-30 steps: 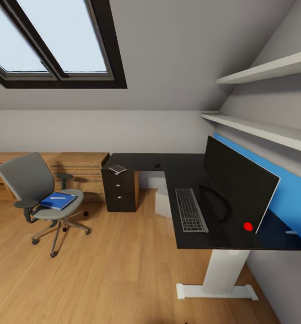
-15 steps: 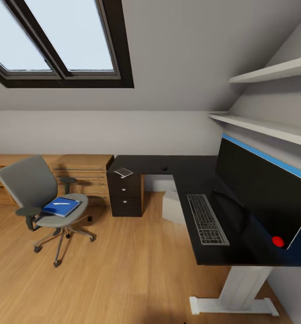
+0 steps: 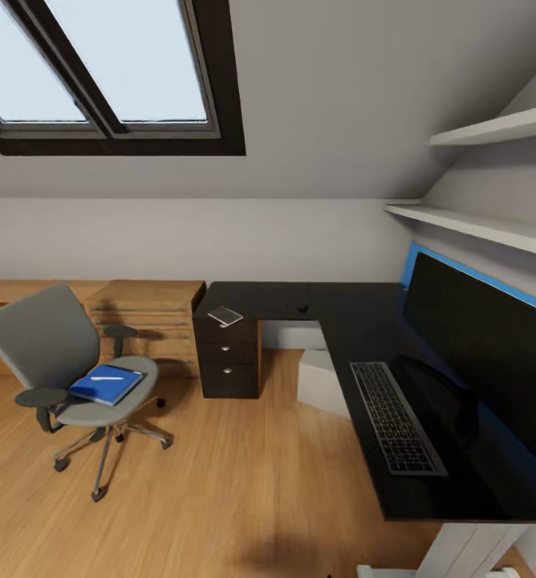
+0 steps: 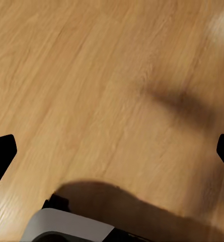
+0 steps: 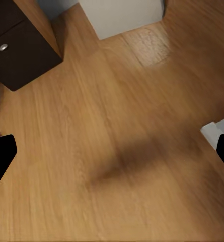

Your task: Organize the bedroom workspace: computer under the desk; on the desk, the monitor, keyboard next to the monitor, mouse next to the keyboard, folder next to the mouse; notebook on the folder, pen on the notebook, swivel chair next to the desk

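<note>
The grey swivel chair (image 3: pixel 55 341) stands on the floor left of the desk (image 3: pixel 356 309), well apart from it. On its seat lies the blue folder (image 3: pixel 106 385) with the white pen (image 3: pixel 104 376) on top. A thin grey rectangle with pale edges, by its look the notebook (image 3: pixel 225 315), rests on the desk corner above the drawers. The mouse (image 3: pixel 302 307) sits on the back of the desk. The keyboard (image 3: pixel 398 417) lies in front of the monitor (image 3: pixel 485 353). The pale computer (image 3: pixel 320 381) (image 5: pixel 122 15) stands under the desk. Left gripper (image 4: pixel 112 154) and right gripper (image 5: pixel 112 156) hang open over bare floor.
A light wooden dresser (image 3: pixel 148 309) runs along the back wall behind the chair. The dark drawer unit (image 3: pixel 230 361) (image 5: pixel 16 45) closes the desk's left end. Two wall shelves (image 3: pixel 477 225) hang above the monitor. Wooden floor (image 3: pixel 220 482) stretches between chair and desk.
The whole view has shifted: the camera has moved closer and turned left, so the desk and monitor sit further right and larger. Chair, folder and desk items keep their places.
</note>
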Controlling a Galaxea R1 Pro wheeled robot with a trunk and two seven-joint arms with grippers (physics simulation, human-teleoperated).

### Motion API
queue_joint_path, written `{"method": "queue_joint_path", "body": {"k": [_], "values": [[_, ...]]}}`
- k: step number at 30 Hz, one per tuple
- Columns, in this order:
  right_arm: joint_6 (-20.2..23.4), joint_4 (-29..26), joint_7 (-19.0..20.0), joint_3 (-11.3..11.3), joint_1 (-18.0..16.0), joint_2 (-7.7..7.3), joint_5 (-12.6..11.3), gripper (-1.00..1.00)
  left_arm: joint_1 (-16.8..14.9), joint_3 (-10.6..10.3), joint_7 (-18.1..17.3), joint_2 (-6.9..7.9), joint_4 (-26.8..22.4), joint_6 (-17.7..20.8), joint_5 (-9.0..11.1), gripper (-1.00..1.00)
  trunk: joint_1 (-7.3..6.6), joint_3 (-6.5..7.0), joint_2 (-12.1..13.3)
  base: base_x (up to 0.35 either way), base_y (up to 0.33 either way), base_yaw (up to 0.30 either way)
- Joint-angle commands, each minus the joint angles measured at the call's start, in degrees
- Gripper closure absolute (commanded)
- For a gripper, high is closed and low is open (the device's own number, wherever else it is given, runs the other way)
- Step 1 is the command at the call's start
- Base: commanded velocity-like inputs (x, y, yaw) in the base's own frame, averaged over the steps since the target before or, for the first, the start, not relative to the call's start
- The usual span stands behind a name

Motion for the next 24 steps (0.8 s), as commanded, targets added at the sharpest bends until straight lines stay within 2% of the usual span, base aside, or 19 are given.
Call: {"method": "queue_joint_path", "body": {"k": [1,24], "values": [[-0.29,0.09,0.21,0.35,-0.06,-0.03,-0.61,-1.0,0.0,0.22,-0.41,-0.06,0.0,0.25,0.52,-1.0,0.05,-0.07,-0.05,0.332,0.089,0.0],[-0.29,0.14,0.28,0.35,-0.06,-0.22,-0.61,-1.0,0.0,0.22,-0.41,-0.03,0.16,0.18,0.53,-1.0,0.05,-0.07,-0.05,0.337,0.045,0.0]]}}
